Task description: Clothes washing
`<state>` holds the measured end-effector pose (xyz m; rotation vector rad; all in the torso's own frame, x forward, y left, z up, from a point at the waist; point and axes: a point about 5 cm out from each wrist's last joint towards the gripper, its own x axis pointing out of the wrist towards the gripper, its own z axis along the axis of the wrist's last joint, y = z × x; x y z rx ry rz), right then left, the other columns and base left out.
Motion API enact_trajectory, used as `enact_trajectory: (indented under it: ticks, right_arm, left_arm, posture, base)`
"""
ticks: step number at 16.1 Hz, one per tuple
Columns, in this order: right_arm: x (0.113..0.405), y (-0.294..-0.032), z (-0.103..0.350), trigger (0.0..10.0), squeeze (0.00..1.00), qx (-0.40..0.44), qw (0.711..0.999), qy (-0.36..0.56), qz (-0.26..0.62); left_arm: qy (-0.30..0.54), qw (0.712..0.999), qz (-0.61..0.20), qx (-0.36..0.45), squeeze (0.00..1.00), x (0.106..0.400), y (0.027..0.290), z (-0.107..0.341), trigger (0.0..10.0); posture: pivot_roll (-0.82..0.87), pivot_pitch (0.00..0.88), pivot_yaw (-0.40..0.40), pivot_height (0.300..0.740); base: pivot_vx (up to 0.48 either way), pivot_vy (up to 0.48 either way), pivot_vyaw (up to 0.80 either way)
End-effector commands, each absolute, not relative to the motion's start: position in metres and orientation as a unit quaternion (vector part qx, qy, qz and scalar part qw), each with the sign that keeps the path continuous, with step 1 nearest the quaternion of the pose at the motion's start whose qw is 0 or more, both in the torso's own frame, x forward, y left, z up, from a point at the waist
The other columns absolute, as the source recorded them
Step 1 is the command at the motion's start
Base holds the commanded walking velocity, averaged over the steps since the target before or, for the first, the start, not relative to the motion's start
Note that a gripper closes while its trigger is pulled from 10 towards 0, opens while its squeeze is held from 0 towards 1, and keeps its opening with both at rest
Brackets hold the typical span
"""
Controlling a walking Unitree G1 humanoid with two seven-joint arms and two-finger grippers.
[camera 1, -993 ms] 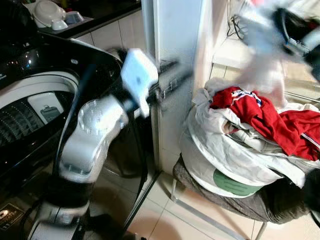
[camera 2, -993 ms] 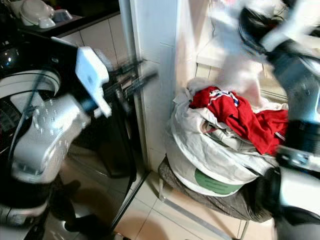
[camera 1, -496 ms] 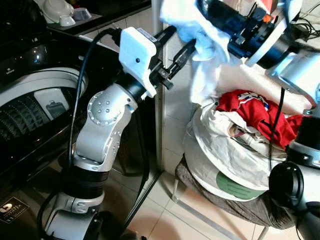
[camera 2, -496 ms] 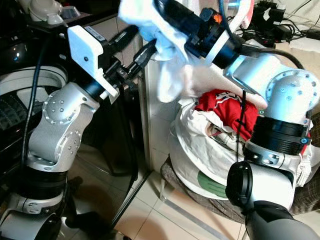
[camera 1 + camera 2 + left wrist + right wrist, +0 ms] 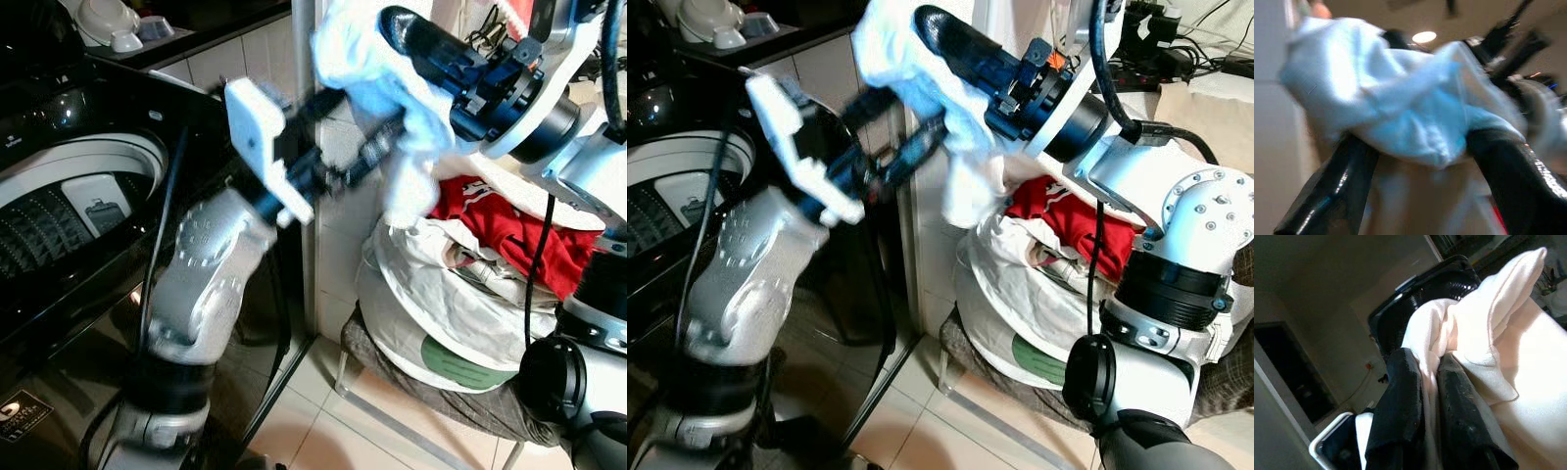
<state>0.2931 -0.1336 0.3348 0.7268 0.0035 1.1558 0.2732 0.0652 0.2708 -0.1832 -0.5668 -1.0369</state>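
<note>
Partly blurred: my left gripper point(image 5: 377, 147), fingers spread beside the cloth point(image 5: 367, 59).
Right gripper point(image 5: 1425, 396): clamps cloth.
Around: washer point(image 5: 69, 186), laundry pile point(image 5: 470, 264).

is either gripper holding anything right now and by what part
Yes: the right gripper pinches the white garment by a bunched fold, jaws shut. The left gripper is open just under the cloth, holding nothing.

Soft white cloth garment point(image 5: 377, 73); glossy black plastic washer top point(image 5: 69, 108); smooth brushed-silver metal arm point(image 5: 201, 284); red knit fabric point(image 5: 509, 230), frame right.
</note>
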Motion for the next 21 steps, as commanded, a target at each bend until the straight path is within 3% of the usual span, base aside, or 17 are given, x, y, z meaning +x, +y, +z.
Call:
enact_trajectory:
  ticks: [1,5,11,12,13,14,15,21]
  right_arm:
    - [0.290,-0.134,0.337,0.0,0.00,0.332,0.775,0.000,0.538]
    - [0.289,-0.139,0.336,0.0,0.00,0.319,0.787,0.012,0.527]
    - [0.270,-0.117,0.325,0.0,0.00,0.313,0.744,0.038,0.590]
    - [0.269,-0.117,0.325,0.0,0.00,0.313,0.742,0.039,0.591]
    - [0.269,-0.117,0.325,0.0,0.00,0.314,0.743,0.040,0.590]
    - [0.269,-0.118,0.324,0.0,0.00,0.316,0.744,0.041,0.587]
    - [0.269,-0.119,0.323,0.0,0.00,0.318,0.744,0.041,0.586]
    - [0.268,-0.119,0.323,0.0,0.00,0.321,0.746,0.043,0.581]
  left_arm:
    - [-0.261,0.809,-0.518,-0.097,1.00,0.267,0.065,0.271,10.0]
    - [-0.252,0.808,-0.513,-0.147,1.00,0.268,0.090,0.270,10.0]
    - [-0.246,0.817,-0.510,-0.113,0.98,0.280,0.072,0.273,10.0]
    - [-0.239,0.815,-0.514,-0.121,0.88,0.281,0.070,0.271,10.0]
    - [-0.238,0.814,-0.515,-0.123,0.16,0.281,0.069,0.271,10.0]
    - [-0.236,0.812,-0.518,-0.126,0.00,0.280,0.069,0.270,3.6]
    - [-0.236,0.810,-0.520,-0.132,0.00,0.280,0.070,0.271,0.0]
    - [-0.240,0.804,-0.524,-0.144,0.00,0.278,0.072,0.273,0.0]
  posture:
    - [-0.04,0.000,0.028,0.740]
    - [-0.03,0.000,0.020,0.740]
    - [-0.03,0.000,0.025,0.740]
    - [-0.03,0.000,0.027,0.740]
    - [-0.03,0.000,0.027,0.740]
    - [-0.04,0.000,0.029,0.740]
    - [-0.04,0.000,0.029,0.740]
    - [-0.03,0.000,0.027,0.740]
  base:
    - [0.000,0.000,0.00]
    - [0.000,0.000,0.00]
    - [0.000,0.000,0.00]
    - [0.000,0.000,0.00]
    - [0.000,0.000,0.00]
    - [0.000,0.000,0.00]
    - [0.000,0.000,0.00]
    - [0.000,0.000,0.00]
